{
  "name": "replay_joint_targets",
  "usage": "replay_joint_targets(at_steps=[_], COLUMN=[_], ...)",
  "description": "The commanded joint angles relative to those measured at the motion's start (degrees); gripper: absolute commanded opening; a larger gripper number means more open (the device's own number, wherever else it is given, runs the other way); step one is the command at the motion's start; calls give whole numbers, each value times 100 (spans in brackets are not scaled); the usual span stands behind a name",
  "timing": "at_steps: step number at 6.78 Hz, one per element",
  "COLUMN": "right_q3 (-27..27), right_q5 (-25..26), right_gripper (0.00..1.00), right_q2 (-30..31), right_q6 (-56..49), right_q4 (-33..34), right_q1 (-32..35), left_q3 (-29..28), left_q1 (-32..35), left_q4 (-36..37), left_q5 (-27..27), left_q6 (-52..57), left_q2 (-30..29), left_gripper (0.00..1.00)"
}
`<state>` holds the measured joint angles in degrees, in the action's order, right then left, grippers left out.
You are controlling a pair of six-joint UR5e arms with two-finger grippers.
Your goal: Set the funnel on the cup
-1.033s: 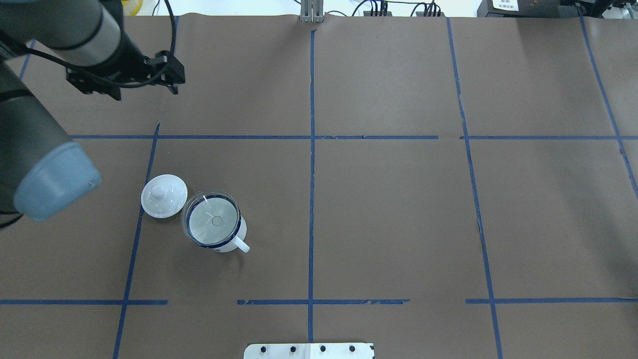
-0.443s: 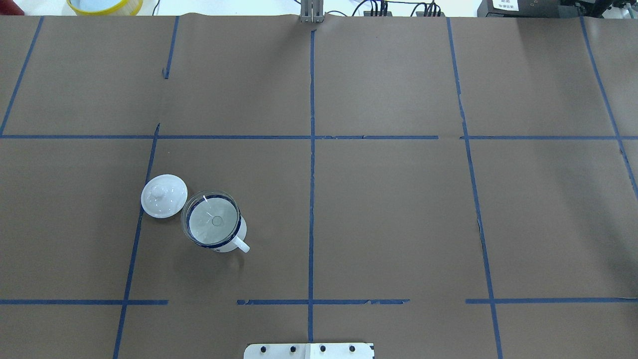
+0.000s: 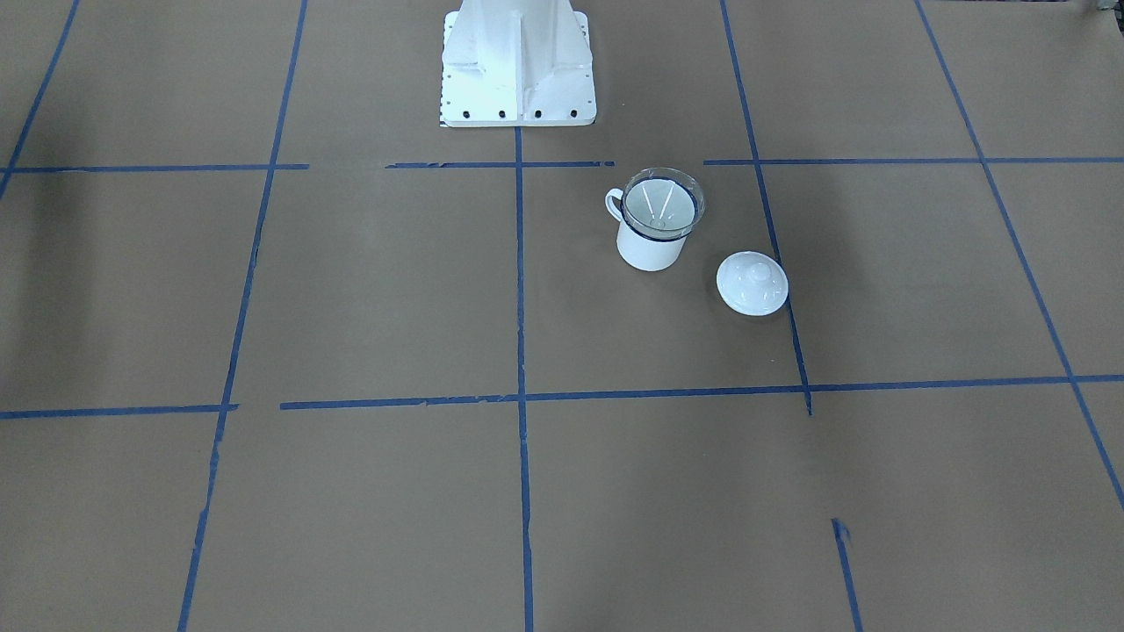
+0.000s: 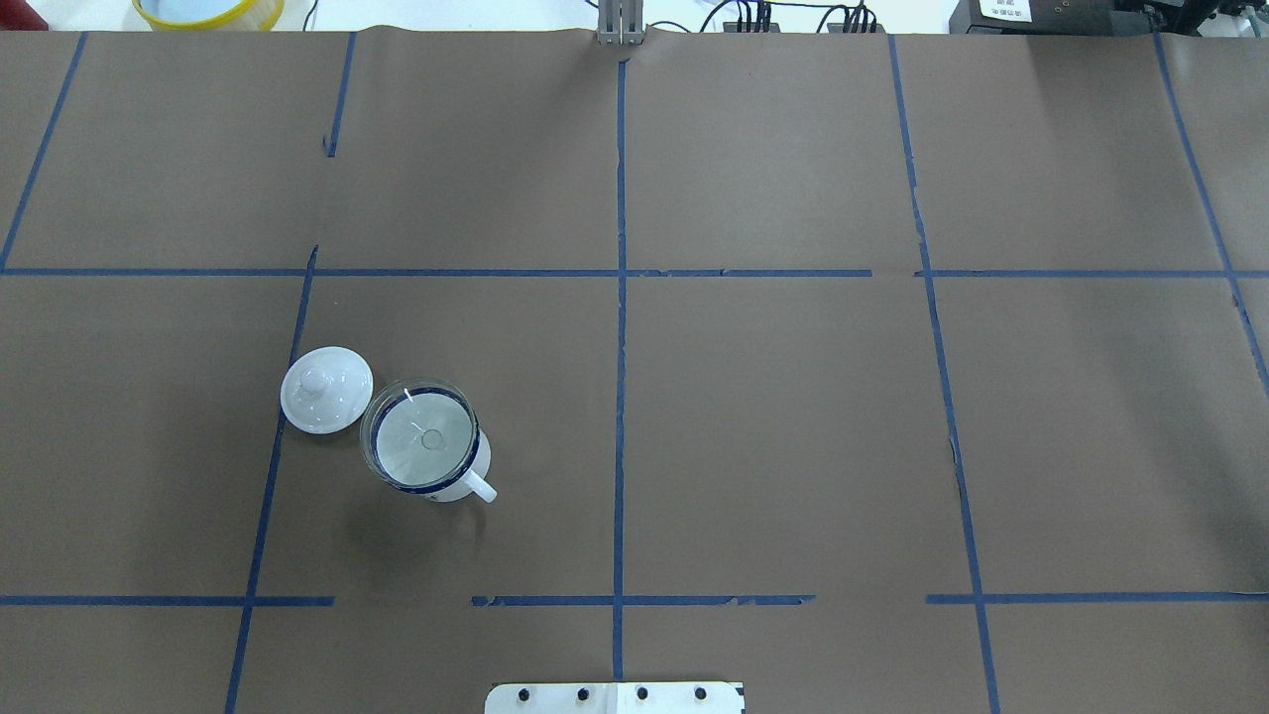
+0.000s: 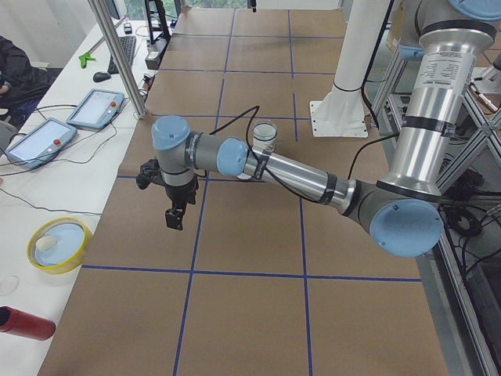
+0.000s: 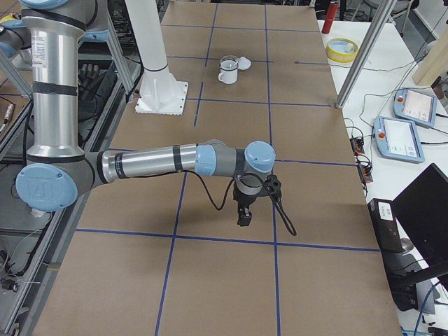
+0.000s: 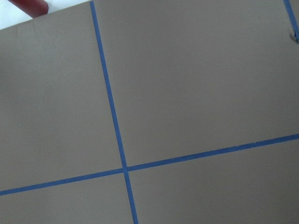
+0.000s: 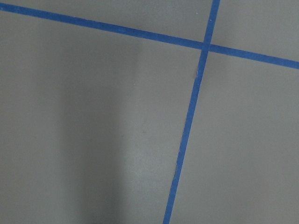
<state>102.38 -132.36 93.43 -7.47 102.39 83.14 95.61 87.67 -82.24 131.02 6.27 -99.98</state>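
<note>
Atop the cup (image 3: 650,249) sits the funnel (image 3: 662,204), lid (image 3: 752,283) seemingly just clear.

1. You see two arms of brushed silver tube: the left arm (image 5: 297,176) and the right arm (image 6: 140,162).
2. Round light-blue caps (image 5: 403,227) close the joints. The joint housings are dark grey, and black bands ring the tubes.
3. A thin black cable (image 5: 243,109) runs loose by the left wrist, and a second cable (image 6: 283,213) trails off the right wrist.
4. The left end effector (image 5: 173,222) and the right end effector (image 6: 243,220) are both black and blocky.
5. The white pedestal (image 3: 518,53) is ribbed, and its flat foot plate carries a row of black screws (image 3: 501,113).
</note>
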Motion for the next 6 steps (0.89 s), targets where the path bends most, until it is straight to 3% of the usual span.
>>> replay_joint_targets(at_steps=[1,2,6], right_q3=[2,2,2], right_q5=[0,0,0], right_gripper=[100,100,100], right_q2=[0,0,0], right_q6=[0,0,0], right_q4=[0,0,0], right_q1=[0,0,0], left_q3=[-732,-963,-1000], left_q1=[267,311,320], left_q4=[-448,-703,-723], left_q5=[99,99,125], left_q6=[278,278,261], left_q2=[243,286,401], left_gripper=[100,100,100])
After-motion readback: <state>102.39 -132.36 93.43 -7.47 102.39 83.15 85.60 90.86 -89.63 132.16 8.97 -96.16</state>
